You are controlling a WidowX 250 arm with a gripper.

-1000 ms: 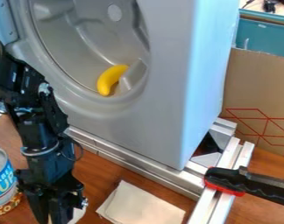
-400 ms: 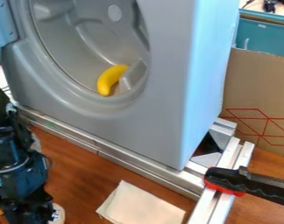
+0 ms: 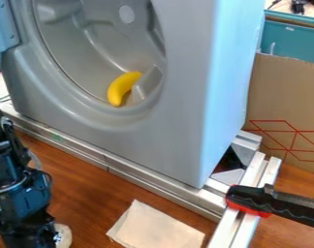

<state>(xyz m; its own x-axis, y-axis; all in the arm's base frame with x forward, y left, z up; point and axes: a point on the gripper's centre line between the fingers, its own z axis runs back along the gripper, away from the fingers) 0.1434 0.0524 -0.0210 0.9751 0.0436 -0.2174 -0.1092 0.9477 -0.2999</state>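
The gripper [image 3: 30,238] hangs at the lower left corner, over the wooden table, its lower end cut off by the bottom edge. A white rounded thing [image 3: 63,236] lies right beside it, partly behind it. A can is mostly hidden behind the arm at the left edge. Well away from the gripper, a yellow banana [image 3: 123,88] rests inside the round opening of a grey washer-like drum [image 3: 137,114]. On the table to the gripper's right lies a folded white cloth [image 3: 156,227].
Metal rails [image 3: 120,169] run along the foot of the grey machine. At the right, a black and red handled tool [image 3: 270,201] lies across the rails. A cardboard box [image 3: 286,106] stands behind, with a teal bin [image 3: 292,38] beyond it.
The arm and gripper have moved left, now covering most of the can. The banana, cloth and machine have stayed where they were.
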